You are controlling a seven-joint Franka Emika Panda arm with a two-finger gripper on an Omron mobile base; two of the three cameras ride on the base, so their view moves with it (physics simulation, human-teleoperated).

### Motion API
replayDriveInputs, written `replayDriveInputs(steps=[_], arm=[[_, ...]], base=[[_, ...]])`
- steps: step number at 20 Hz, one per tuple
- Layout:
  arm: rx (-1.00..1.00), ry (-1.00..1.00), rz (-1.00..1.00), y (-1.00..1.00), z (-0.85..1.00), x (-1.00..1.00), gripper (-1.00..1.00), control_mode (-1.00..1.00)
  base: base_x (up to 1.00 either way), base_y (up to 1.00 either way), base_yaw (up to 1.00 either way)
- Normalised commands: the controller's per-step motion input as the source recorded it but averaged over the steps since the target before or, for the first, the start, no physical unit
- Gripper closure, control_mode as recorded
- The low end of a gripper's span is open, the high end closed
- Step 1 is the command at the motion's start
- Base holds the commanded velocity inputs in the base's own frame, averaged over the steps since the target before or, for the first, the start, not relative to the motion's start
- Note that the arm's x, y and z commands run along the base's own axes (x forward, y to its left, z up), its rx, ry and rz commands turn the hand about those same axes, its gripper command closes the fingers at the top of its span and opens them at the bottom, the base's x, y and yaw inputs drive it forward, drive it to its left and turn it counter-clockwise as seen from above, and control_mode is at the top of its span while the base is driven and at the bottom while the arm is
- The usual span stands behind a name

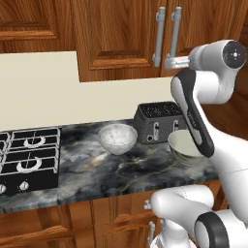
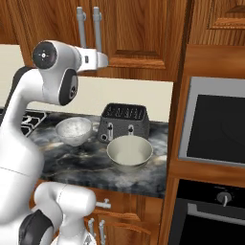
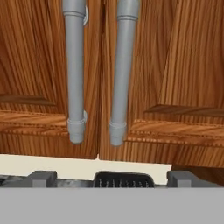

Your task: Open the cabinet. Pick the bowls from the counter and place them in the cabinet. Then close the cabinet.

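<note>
The reddish-brown cabinet [image 1: 121, 34] [image 2: 139, 28] [image 3: 175, 65] has both doors shut, its two silver bar handles [image 3: 74, 70] side by side at the middle seam. My gripper [image 1: 166, 62] [image 2: 106, 61] [image 3: 112, 179] is open, held level in front of the handles' lower ends and touching neither. On the dark marble counter [image 1: 97, 174] [image 2: 76, 162] stand the speckled bowl [image 1: 117, 138] [image 2: 73, 130] and, to its right, the cream bowl [image 1: 183, 145] [image 2: 129, 152], which my arm partly hides in the left base view.
A dark toaster [image 1: 157, 121] [image 2: 123, 123] [image 3: 122, 179] stands behind the bowls against the cream wall. A black gas hob [image 1: 29, 155] lies left of the counter. A built-in oven [image 2: 215, 124] in a tall wooden unit closes off the right side.
</note>
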Motion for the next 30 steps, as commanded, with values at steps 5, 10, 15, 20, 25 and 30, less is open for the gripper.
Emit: replayDriveInputs(steps=[5,10,15,20,25,30], arm=[[0.00,-0.01,0.00,-0.11,0.03,0.28,-1.00,-1.00],[-0.03,-0.11,0.00,0.00,0.00,0.39,-1.00,-1.00],[0.00,-0.06,0.00,0.00,0.00,0.45,-1.00,-1.00],[0.00,-0.01,0.00,0.00,0.00,0.57,-1.00,-1.00],[0.00,0.00,0.00,0.00,0.00,0.71,-1.00,-1.00],[0.00,0.00,0.01,0.00,0.00,0.69,-1.00,-1.00]], base=[[0.00,0.00,0.00],[0.00,0.00,0.00],[0.00,0.00,0.00],[0.00,0.00,0.00],[0.00,0.00,0.00],[0.00,0.00,0.00]])
